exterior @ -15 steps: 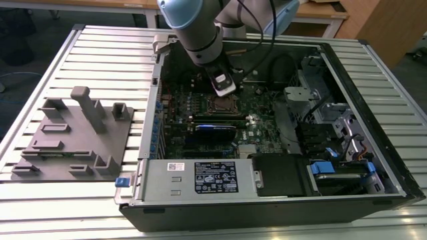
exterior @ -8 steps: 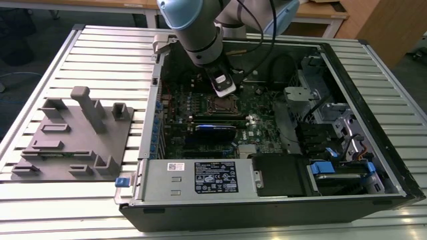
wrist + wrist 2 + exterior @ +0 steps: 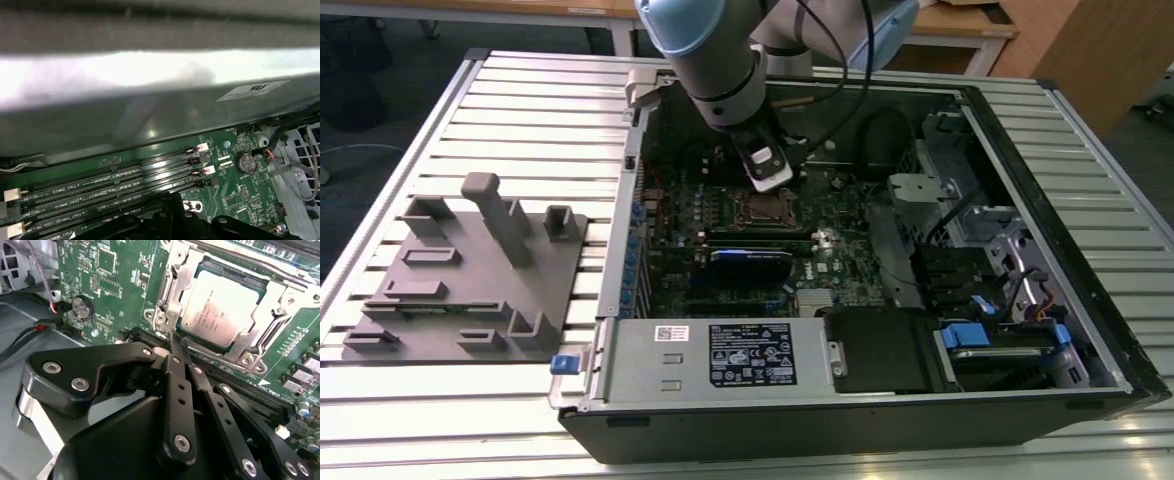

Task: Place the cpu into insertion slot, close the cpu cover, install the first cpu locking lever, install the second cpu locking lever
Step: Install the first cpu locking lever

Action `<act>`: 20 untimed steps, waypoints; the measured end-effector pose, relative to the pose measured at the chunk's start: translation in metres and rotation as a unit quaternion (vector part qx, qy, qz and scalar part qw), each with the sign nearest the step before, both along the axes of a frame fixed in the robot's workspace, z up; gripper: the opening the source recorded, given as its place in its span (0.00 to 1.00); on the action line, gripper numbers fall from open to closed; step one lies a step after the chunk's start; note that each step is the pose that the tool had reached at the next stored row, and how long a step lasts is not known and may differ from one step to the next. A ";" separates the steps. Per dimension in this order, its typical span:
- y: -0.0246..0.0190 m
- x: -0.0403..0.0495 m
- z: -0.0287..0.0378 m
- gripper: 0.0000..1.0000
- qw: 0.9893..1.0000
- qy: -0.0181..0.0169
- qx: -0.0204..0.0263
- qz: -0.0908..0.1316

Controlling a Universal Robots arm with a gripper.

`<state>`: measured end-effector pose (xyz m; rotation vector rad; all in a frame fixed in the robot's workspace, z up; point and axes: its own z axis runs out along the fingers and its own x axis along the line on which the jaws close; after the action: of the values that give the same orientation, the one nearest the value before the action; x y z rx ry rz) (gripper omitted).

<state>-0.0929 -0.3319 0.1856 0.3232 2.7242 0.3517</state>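
With the cpu (image 3: pixel 220 310) seated under the closed cpu cover (image 3: pixel 280 295), the hand (image 3: pixel 176 351), fingers pinched shut, hovers beside the socket.

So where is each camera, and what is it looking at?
Exterior view: off the arm, looking down into the open computer case on the slatted table; the robot arm reaches in.
Second wrist view: rides on the arm, facing the cpu under its cpu cover; the claw is in front.
First wrist view: rides on the arm, facing memory slots.
Both wrist views share the coin battery.
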 end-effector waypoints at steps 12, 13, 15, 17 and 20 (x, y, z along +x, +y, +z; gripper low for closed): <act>0.0000 0.0000 0.0211 0.10 1.000 0.000 0.000 0.000; 0.0000 0.0000 0.0218 0.10 1.000 0.000 0.000 0.000; 0.0000 0.0000 0.0219 0.10 1.000 0.000 0.000 0.000; 0.0000 0.0000 0.0219 0.10 1.000 0.000 0.000 0.000; 0.0000 0.0001 0.0220 0.10 1.000 0.006 -0.001 0.000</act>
<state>-0.0928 -0.3319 0.2076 0.3268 2.7354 0.3477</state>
